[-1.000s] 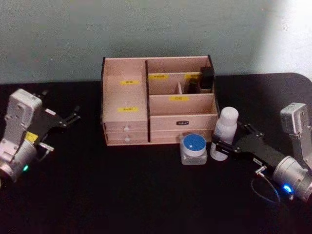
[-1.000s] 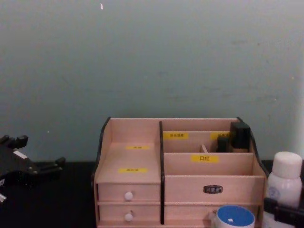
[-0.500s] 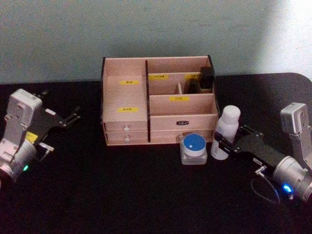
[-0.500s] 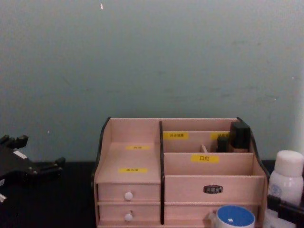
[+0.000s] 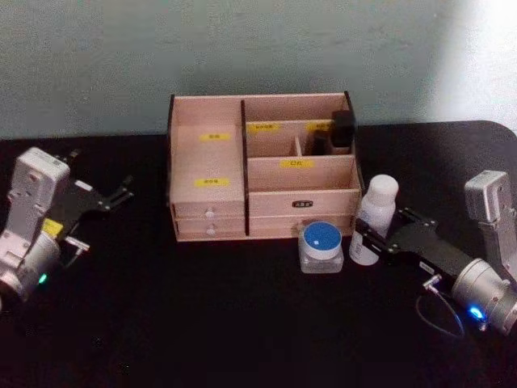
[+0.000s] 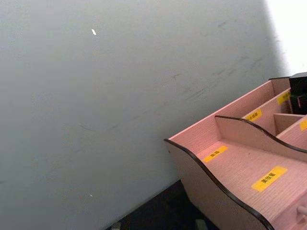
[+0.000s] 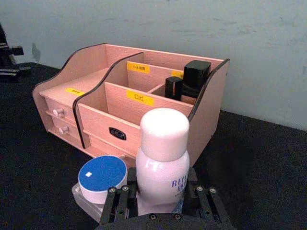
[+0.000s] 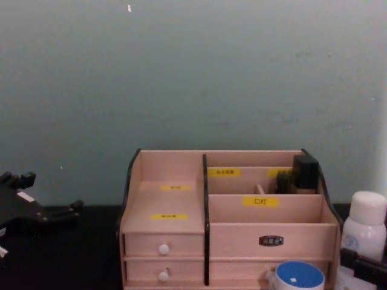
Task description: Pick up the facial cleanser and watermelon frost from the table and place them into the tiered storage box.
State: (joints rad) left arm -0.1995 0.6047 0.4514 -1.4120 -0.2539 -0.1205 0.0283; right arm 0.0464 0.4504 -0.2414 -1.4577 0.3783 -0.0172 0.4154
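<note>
The right pincer reached in low over the counter, with its silver wrist trailing behind and outboard of it. Its fingers closed on either side of the facial cleanser, near the base. Well apart from it, the left pincer sat idle, fingers spread.

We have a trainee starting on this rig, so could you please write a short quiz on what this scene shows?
1. What colour is the lid of the watermelon frost?
2. The right hand is closed around which thing? A) facial cleanser B) drawer knob C) dark bottle
3. True or false: the watermelon frost stands on the table, outside the tiered storage box.
Key: 1 blue; 2 A; 3 true.
</note>
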